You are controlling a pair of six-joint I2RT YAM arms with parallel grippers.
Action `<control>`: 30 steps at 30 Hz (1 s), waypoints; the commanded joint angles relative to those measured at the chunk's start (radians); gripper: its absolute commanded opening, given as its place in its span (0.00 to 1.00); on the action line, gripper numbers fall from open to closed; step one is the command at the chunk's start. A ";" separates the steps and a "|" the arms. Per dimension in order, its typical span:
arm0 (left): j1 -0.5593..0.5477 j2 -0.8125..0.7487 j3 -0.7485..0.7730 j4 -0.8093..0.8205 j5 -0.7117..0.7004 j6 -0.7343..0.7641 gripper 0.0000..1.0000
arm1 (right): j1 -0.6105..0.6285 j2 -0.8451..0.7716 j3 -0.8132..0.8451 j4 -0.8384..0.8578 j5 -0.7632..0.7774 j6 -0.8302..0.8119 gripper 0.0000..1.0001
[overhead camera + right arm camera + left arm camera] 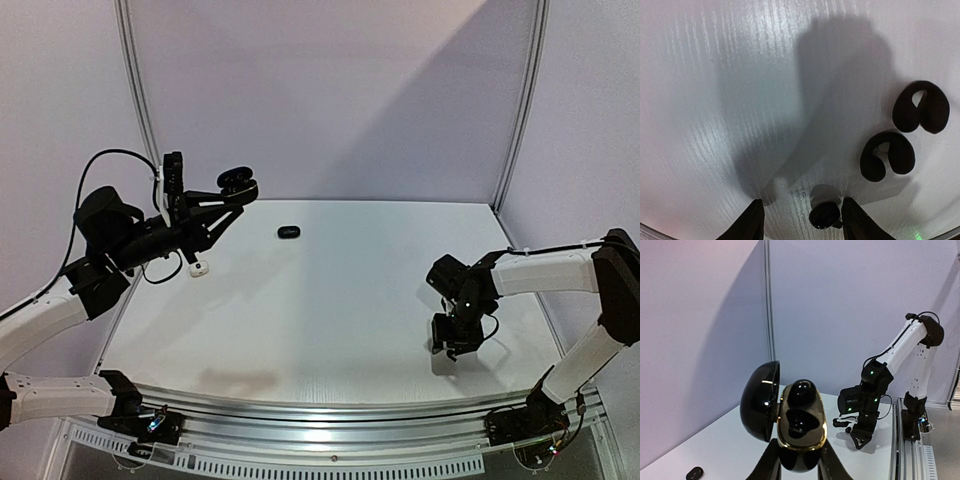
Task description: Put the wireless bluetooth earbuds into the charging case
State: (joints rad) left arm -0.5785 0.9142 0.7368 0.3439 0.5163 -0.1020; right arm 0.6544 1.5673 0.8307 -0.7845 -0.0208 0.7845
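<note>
Gripping open case point(801, 415) in left claw point(800, 460), base cut off; straddling a small blurred dark earbud point(824, 216), perhaps untouched, with right claw point(801, 217) half-wide

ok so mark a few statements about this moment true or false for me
1. The left fingers grip the charging case with its lid open. True.
2. The charging case rests on the table. False: it is held up off the table.
3. The right fingers are clamped on a black earbud. False: they stand open on either side of it, with gaps showing.
4. Two curled black pieces lie on the table near the right fingers. True.
</note>
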 commanded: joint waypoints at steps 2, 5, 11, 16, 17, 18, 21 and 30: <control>0.011 0.002 -0.007 0.009 0.012 0.007 0.00 | 0.003 0.011 -0.018 0.025 -0.042 0.033 0.52; 0.011 0.002 -0.005 0.006 0.013 0.008 0.00 | 0.002 0.008 -0.025 0.026 -0.060 0.057 0.52; 0.012 0.007 -0.004 0.004 0.016 0.011 0.00 | 0.002 -0.009 -0.023 0.005 -0.069 0.094 0.52; 0.012 0.007 -0.005 0.004 0.017 0.012 0.00 | 0.003 -0.022 -0.030 -0.008 -0.081 0.109 0.53; 0.013 0.006 -0.005 0.004 0.017 0.010 0.00 | 0.003 -0.024 -0.030 -0.006 -0.085 0.110 0.53; 0.013 0.006 -0.006 0.004 0.017 0.011 0.00 | 0.004 -0.025 -0.031 -0.005 -0.086 0.110 0.53; 0.014 0.007 -0.007 0.006 0.017 0.012 0.00 | 0.004 -0.027 -0.028 -0.010 -0.072 0.110 0.53; 0.016 0.007 -0.007 0.007 0.021 0.018 0.00 | 0.004 0.058 0.064 -0.095 0.013 -0.020 0.40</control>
State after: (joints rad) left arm -0.5747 0.9165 0.7368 0.3435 0.5331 -0.0975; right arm 0.6544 1.5780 0.8497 -0.8345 -0.0536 0.8387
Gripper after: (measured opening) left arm 0.232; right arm 0.397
